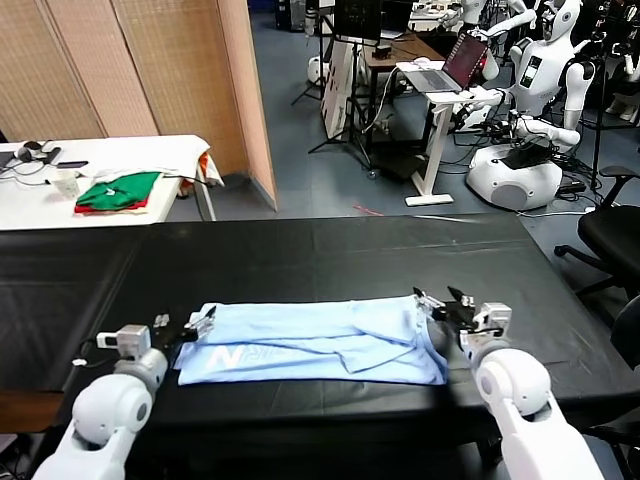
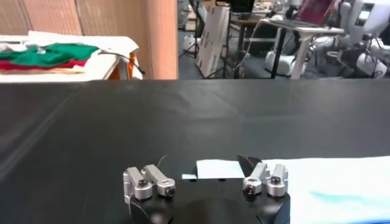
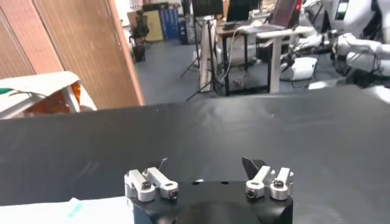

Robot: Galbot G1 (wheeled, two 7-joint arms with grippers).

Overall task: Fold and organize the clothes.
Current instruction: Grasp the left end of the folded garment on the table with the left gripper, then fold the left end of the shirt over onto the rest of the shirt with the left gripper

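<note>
Presently, the T-shirt (image 1: 315, 342) lies half-folded on the bench (image 1: 300, 250); left gripper (image 1: 196, 325) and right gripper (image 1: 440, 304) flank its ends, fingers wide, holding nothing. Pinch both edges together for an even fold.

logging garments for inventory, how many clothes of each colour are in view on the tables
pale sky-blue cotton T-shirt with a white N print, on the black table: 1
green folded garment, white table: 1
red folded garment under it: 1
total: 3
</note>
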